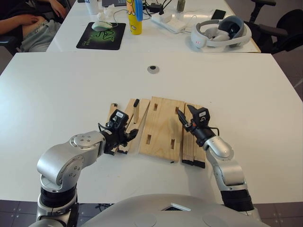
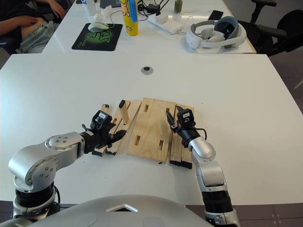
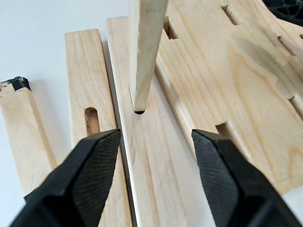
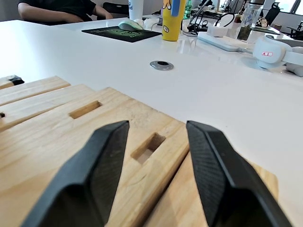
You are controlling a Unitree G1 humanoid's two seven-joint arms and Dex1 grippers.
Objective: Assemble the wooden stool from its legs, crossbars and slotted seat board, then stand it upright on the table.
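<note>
The slotted seat board (image 1: 158, 126) lies flat mid-table. Left of it lie several wooden legs (image 1: 124, 124). One thin crossbar (image 1: 136, 109) stands upright, its end set in a slot of a flat leg (image 3: 147, 156). My left gripper (image 3: 154, 165) is open, low over that leg, just short of the upright crossbar (image 3: 142, 52). More long pieces (image 1: 193, 144) lie along the board's right edge. My right gripper (image 1: 185, 116) hovers open over the board's right side, its fingers (image 4: 94, 179) either side of a slot (image 4: 147, 146), holding nothing.
A round grommet (image 1: 153, 69) sits in the white table (image 1: 246, 94) beyond the parts. A second table behind carries a mouse pad (image 1: 101, 35), a yellow bottle (image 1: 135, 16) and a headset (image 1: 220, 33). Bare tabletop spreads left and right of the parts.
</note>
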